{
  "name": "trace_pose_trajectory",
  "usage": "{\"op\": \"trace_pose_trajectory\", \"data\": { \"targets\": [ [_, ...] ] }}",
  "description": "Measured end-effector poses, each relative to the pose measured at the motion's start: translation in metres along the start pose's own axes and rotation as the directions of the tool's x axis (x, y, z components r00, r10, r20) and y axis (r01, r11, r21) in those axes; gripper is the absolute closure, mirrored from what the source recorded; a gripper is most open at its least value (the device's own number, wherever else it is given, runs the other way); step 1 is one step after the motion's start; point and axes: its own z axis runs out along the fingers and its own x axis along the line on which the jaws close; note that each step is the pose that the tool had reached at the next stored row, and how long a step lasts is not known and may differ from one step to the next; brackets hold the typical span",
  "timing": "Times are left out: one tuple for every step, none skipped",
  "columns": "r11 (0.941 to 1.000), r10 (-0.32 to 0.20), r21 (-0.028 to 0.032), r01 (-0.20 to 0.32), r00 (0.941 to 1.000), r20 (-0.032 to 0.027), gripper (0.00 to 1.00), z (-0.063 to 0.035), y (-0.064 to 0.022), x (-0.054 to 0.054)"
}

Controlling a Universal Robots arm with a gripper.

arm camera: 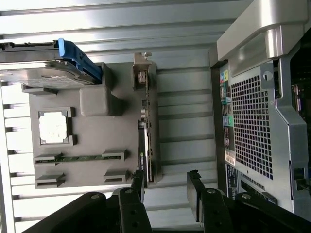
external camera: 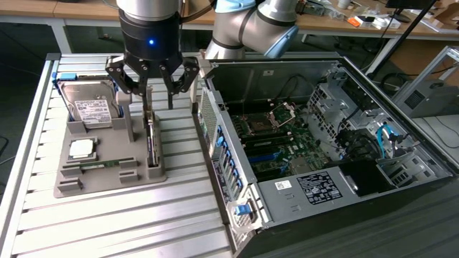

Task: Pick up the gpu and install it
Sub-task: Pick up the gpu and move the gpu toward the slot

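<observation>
The gpu (external camera: 151, 137) stands edge-on as a thin strip in the slot of the grey holder tray (external camera: 93, 185) on the side nearest the computer. In the wrist view the gpu (arm camera: 146, 131) shows its silver bracket at the far end. My gripper (external camera: 158, 105) hangs open above the card's near end, holding nothing. In the wrist view the gripper (arm camera: 166, 187) has its two fingers spread apart. One finger (arm camera: 137, 182) sits close beside the card's near end, and the other finger (arm camera: 194, 187) is well off to the side towards the case.
The open computer case (external camera: 323, 134) lies at the exterior view's right, motherboard (external camera: 276, 145) exposed; its perforated rear panel (arm camera: 257, 111) is near the gripper. The tray also holds a hard drive (external camera: 90, 105), a square chip (external camera: 83, 148) and a green memory stick (external camera: 107, 163).
</observation>
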Motion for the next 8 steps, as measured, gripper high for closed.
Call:
{"op": "trace_pose_trajectory", "data": {
  "targets": [
    [1.0000, 0.000, 0.0000, 0.000, 1.0000, 0.0000, 0.52, 0.0001, 0.0000, 0.0001],
    [1.0000, 0.000, 0.0000, 0.000, 1.0000, 0.0000, 0.52, 0.0005, -0.0001, 0.0004],
    [1.0000, 0.000, 0.0000, 0.000, 1.0000, 0.0000, 0.52, 0.0009, -0.0001, 0.0007],
    [1.0000, 0.000, 0.0000, 0.000, 1.0000, 0.0000, 0.52, 0.0010, -0.0001, 0.0008],
    [1.0000, 0.000, 0.0000, 0.000, 1.0000, 0.0000, 0.52, 0.0012, -0.0001, 0.0009],
    [1.0000, 0.000, 0.0000, 0.000, 1.0000, 0.0000, 0.52, 0.0013, -0.0001, 0.0010],
    [1.0000, 0.000, 0.0000, 0.000, 1.0000, 0.0000, 0.52, 0.0015, -0.0001, 0.0011],
    [1.0000, 0.000, 0.0000, 0.000, 1.0000, 0.0000, 0.52, 0.0017, -0.0002, 0.0013]
  ]
}}
